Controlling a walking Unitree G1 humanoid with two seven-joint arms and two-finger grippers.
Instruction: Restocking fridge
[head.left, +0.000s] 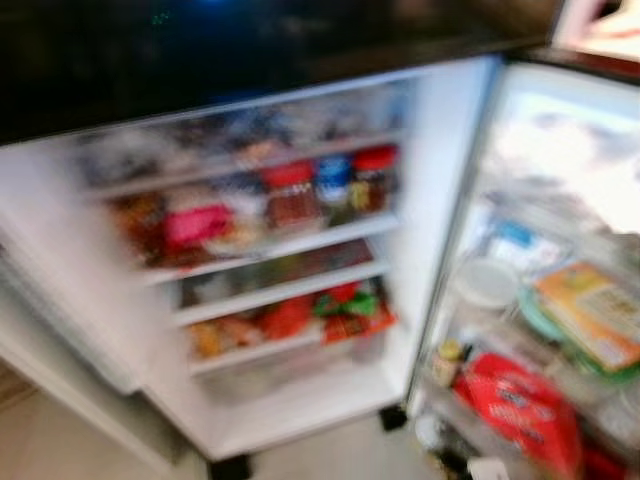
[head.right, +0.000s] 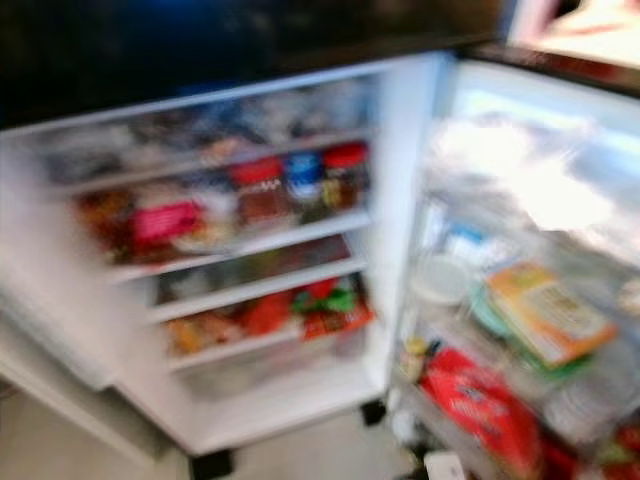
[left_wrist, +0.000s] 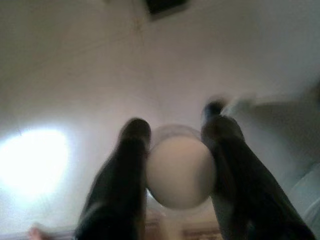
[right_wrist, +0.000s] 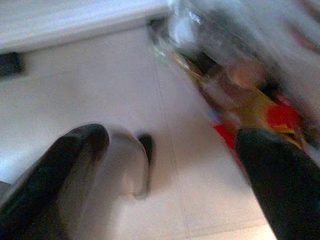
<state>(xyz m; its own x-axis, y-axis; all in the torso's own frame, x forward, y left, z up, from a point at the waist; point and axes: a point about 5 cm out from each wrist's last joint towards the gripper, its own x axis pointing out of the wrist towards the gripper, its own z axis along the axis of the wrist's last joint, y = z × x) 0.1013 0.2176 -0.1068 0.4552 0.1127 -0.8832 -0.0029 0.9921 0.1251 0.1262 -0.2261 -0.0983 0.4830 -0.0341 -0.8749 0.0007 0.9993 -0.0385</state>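
The head views are blurred. An open fridge stands ahead on a pale tiled floor, its door swung wide to the robot's right. The fridge's main compartment holds 4 white shelves: the second from the top carries 3 jars, 2 with red lids and 1 with a blue lid between them, beside a pink pack; the lowest filled shelf has red, orange and green packets. To the right, in the open door, a red bag lies low at the front, an orange and green box sits above it, and a white round lid or tub is just left of the box. In the left wrist view the left gripper has its 2 fingers clamped on a pale egg-shaped thing in a clear cup, above the floor. In the right wrist view the right gripper is spread wide with nothing between its fingers, hanging over the floor near the red and yellow packs at the fridge's foot.
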